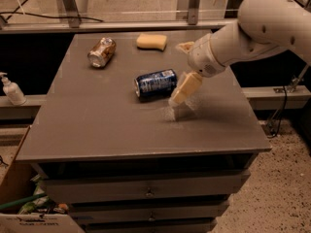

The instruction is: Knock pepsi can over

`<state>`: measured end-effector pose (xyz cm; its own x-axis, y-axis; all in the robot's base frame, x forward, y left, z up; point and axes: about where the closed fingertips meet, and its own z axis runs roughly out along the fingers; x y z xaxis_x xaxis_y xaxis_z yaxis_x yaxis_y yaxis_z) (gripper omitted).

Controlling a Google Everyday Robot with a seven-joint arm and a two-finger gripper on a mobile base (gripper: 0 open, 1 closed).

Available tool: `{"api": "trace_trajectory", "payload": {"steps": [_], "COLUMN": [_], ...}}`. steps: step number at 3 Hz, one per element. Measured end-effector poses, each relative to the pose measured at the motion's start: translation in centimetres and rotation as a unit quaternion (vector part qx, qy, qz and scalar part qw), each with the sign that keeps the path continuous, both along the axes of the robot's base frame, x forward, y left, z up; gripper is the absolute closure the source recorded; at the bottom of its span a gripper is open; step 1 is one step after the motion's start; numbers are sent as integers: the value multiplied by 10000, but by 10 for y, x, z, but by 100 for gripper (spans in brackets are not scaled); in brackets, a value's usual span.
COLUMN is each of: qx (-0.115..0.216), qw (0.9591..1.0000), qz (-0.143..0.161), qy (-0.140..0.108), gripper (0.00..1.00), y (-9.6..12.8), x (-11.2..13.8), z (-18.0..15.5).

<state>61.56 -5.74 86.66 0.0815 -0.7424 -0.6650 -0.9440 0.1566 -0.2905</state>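
Pepsi can [155, 83], dark blue aluminium, lies on its side mid-tabletop. My gripper [179, 95] sits just beside it, toward the right edge. It is open.

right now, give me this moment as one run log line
pepsi can: on its side on table | tool: low over table, beside pepsi can, contact unclear | gold can: on its side | sponge: far edge
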Motion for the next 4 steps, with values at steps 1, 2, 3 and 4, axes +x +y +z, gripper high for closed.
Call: {"api": "trace_trajectory", "payload": {"steps": [1, 2, 3, 4], "qx": [699, 1500, 1931, 1933], "qw": [9968, 9855, 9767, 9766], "qz": [-383, -788, -919, -928], "qy": [-3, -127, -193, -176], "gripper": [0, 0, 0, 0], "y": [-16, -30, -32, -33], "x": [-10, -21, -26, -25], "z": [-4, -17, 2, 2]}}
